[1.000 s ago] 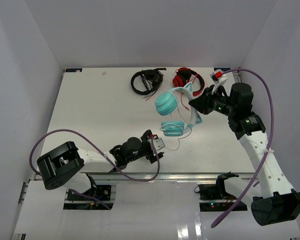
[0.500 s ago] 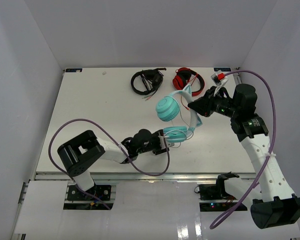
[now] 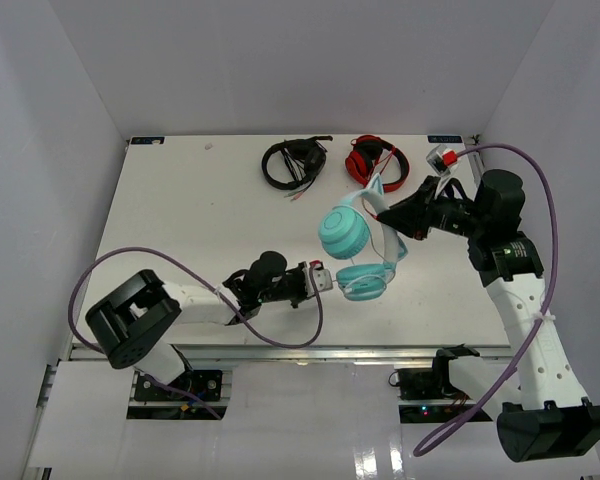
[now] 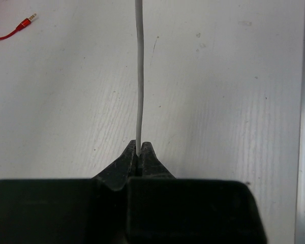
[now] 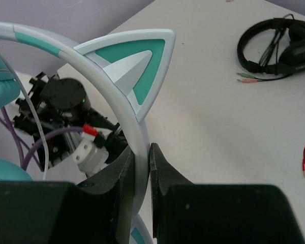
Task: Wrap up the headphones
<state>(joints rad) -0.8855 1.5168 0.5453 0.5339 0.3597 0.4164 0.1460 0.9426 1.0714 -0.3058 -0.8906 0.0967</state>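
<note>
Left hand: the left hand (image 3: 321,281) sits low over the near part of the desk (image 3: 180,220), jaws together and clamped on the thin white cable (image 4: 139,76).
Cable: it leaves the tips in one straight line and runs right toward the nearer ear cup (image 3: 365,282).
Headphones, place: the headphones (image 3: 345,232) are right of centre, between the two hands. The nearer cup is just beside the left hand's tips, and whether it touches the desk cannot be told.
Headphones, axis: the white headband (image 3: 391,243) arcs from near to far along the right side, with both cups on its left.
Right hand: the right hand (image 5: 141,152) comes in from the right, jaws clamped on the headband just below a cat-ear point (image 5: 137,61).
Far edge: black headphones (image 3: 293,162) and red headphones (image 3: 372,157) lie side by side beyond the teal pair, the red ones nearer to it.
</note>
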